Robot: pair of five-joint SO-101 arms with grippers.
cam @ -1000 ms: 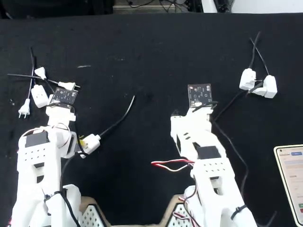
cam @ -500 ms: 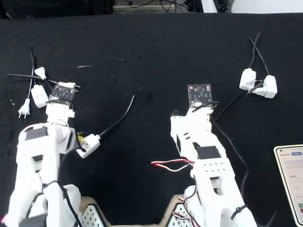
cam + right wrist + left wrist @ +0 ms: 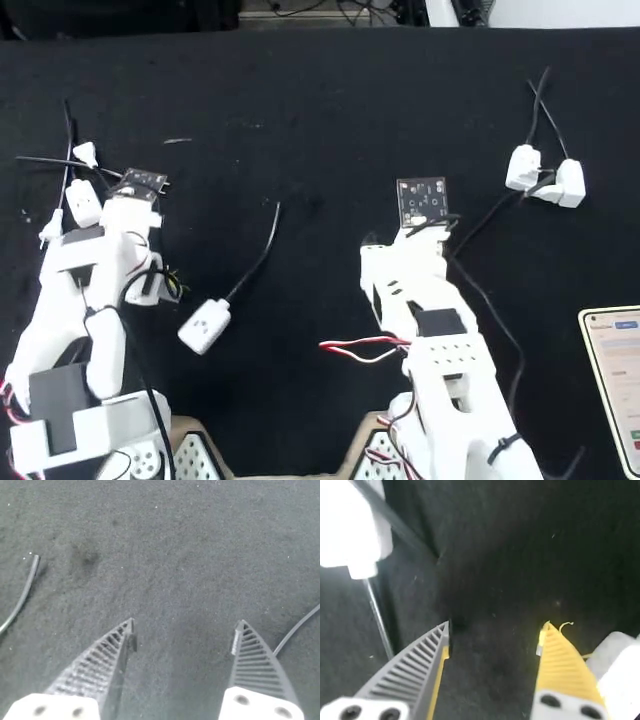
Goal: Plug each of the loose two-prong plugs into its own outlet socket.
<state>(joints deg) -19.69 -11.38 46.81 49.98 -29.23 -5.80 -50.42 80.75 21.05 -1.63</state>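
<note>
The pickup step was judged in hand: the left gripper (image 3: 495,627), spread and empty, was poised over the bench (image 3: 320,120) beside the loose corded white piece (image 3: 85,203), the one to be straddled and clenched next.

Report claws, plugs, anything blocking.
Left claw open, empty, over cloth near white plug cluster. Right claw open, empty, mid-table. Corded white piece lies loose by left arm. Cords crisscross that cluster.

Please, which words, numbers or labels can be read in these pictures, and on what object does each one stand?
No text here can be read.
White-framed flat screen at the high view's right edge: coloured bars and lines of print, too small to read.
Small dark square circuit board near the high view's middle: pale dots, no legible marking.
</note>
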